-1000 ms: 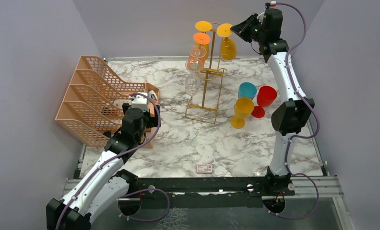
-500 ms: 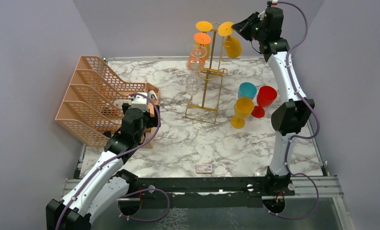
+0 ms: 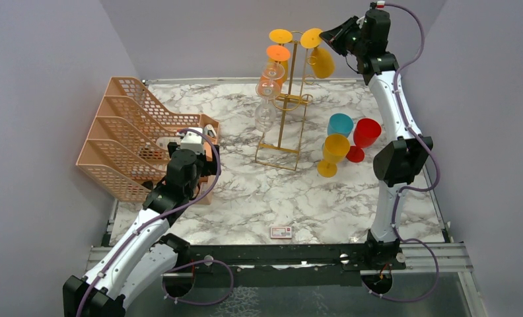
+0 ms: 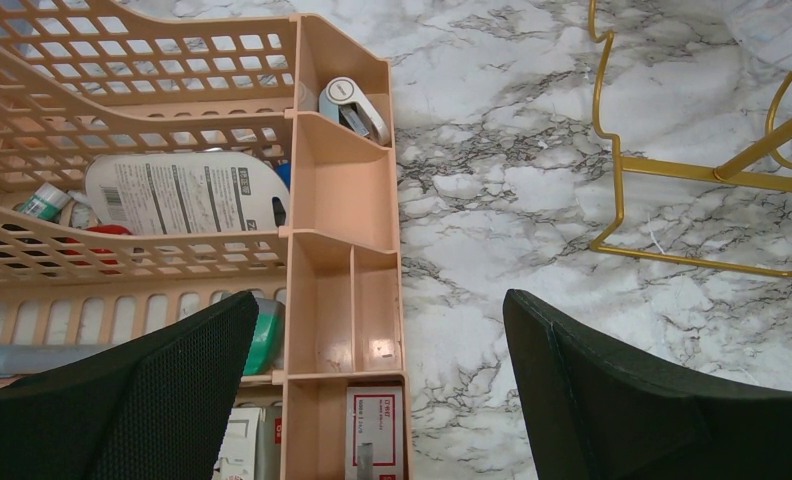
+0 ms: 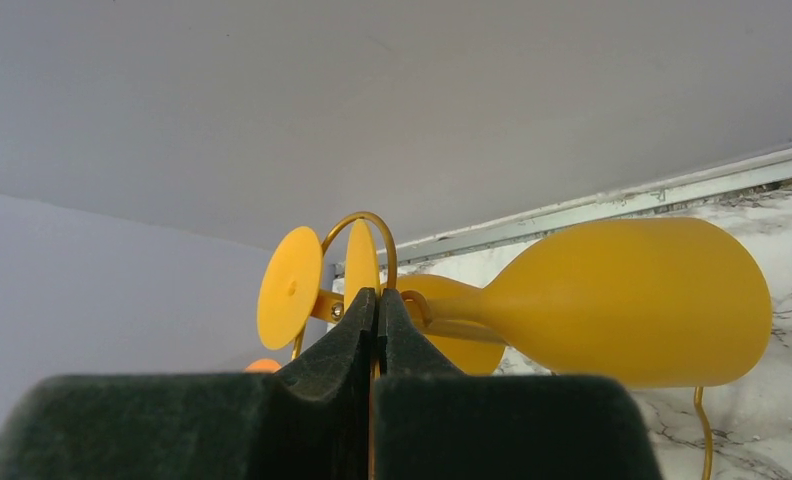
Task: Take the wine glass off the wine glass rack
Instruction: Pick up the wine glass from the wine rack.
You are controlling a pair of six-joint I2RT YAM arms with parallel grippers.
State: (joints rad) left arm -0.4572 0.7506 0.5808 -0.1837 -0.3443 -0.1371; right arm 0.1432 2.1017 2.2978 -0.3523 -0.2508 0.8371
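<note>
Right wrist view: I had the right tool [image 5: 375, 305] clamped on the foot of the yellow glass [image 5: 632, 300], ready to unhook it. Left tool [image 4: 377, 305] gaped empty.

It seems a robotics laboratory, a small test cell. Plain pale grey walls [image 3: 41, 79] close around a white marble-patterned tabletop [image 3: 259, 198]. A white-and-black robot arm [image 3: 137, 234] with purple cable at lower left and a second arm [image 3: 389, 105] at right are bolted on a black metal rail [image 3: 278, 254] at the bottom edge.
</note>
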